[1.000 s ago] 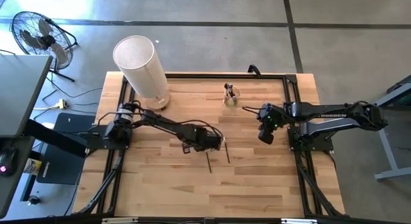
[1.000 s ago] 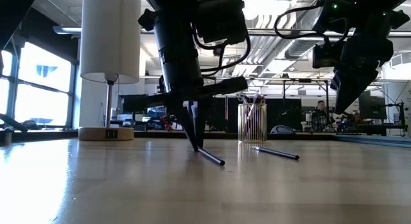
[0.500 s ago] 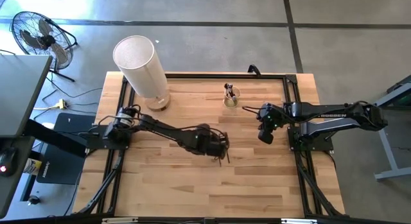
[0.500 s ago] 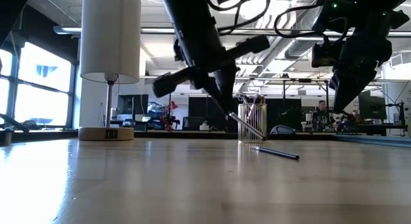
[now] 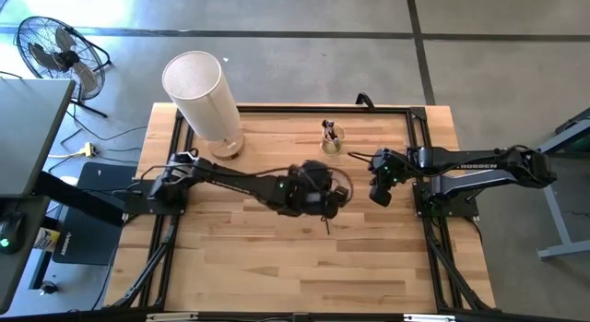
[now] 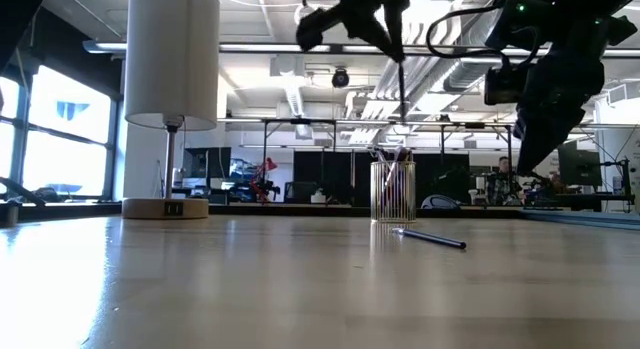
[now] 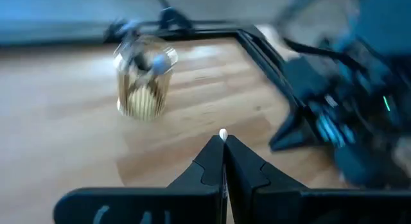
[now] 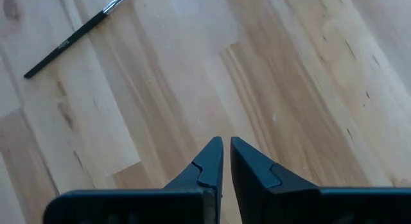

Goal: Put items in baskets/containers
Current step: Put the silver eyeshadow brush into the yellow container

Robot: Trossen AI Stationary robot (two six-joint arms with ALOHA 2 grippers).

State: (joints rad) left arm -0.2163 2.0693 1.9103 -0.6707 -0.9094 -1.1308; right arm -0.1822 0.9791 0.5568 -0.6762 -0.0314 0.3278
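Between the fingers of the left gripper (image 7: 223, 142) a brush (image 6: 402, 77) is clamped, hanging upright. Ahead of it stands the cup (image 7: 143, 87). Bring the brush directly over the rim before lowering. Right gripper (image 8: 225, 153) waits nearly closed, empty; another brush (image 8: 76, 35) lies beyond.

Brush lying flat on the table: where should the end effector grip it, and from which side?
Take the loose brush mid-handle, coming straight down from above with the jaws set across its length. It lies flat on the bare wood with nothing beside it, so a side approach would probably just roll it. Stay off the silver ferrule end with the bristles.
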